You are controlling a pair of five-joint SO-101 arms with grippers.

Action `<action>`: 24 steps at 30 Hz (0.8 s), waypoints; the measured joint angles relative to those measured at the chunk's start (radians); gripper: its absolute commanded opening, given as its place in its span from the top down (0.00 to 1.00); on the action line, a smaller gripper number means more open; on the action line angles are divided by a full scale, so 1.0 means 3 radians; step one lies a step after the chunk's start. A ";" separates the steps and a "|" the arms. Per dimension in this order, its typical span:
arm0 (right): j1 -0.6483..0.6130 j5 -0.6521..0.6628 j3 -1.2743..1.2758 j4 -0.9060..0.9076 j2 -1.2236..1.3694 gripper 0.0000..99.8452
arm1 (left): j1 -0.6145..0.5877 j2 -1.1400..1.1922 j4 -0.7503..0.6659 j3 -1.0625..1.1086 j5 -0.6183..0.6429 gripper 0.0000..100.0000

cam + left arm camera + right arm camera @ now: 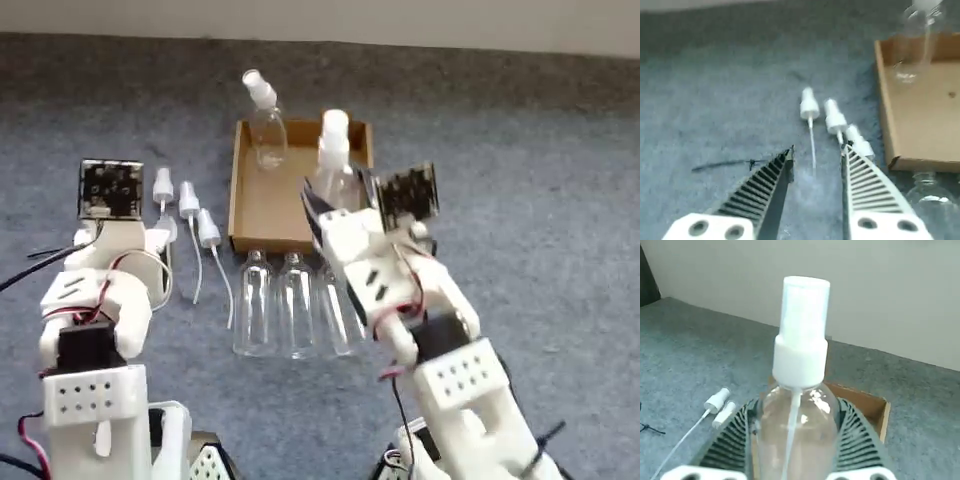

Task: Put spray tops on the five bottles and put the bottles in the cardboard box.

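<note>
One capped bottle (267, 130) sits in the box (262, 215) at upper centre, the right gripper (797, 409) holds a second capped bottle (799, 385) over it, and three bare bottles (295, 300) and three spray tops (188, 205) lie below and left, near the part-open left gripper (817, 150).

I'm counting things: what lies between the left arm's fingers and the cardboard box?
Three loose spray tops lie there, as the high view shows.
</note>
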 measured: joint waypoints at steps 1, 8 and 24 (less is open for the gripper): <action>-0.0020 0.0000 -0.0194 -0.0056 0.0281 1.00 | -0.0092 0.0000 -0.0128 0.0174 0.0026 0.85; -0.0220 0.0000 -0.1217 -0.0419 0.2128 1.00 | -0.0343 0.0000 -0.0803 0.0772 0.0061 0.85; -0.0240 0.0000 -0.0941 -0.2931 0.3483 1.00 | -0.0348 0.0000 -0.0931 0.0880 0.0061 0.85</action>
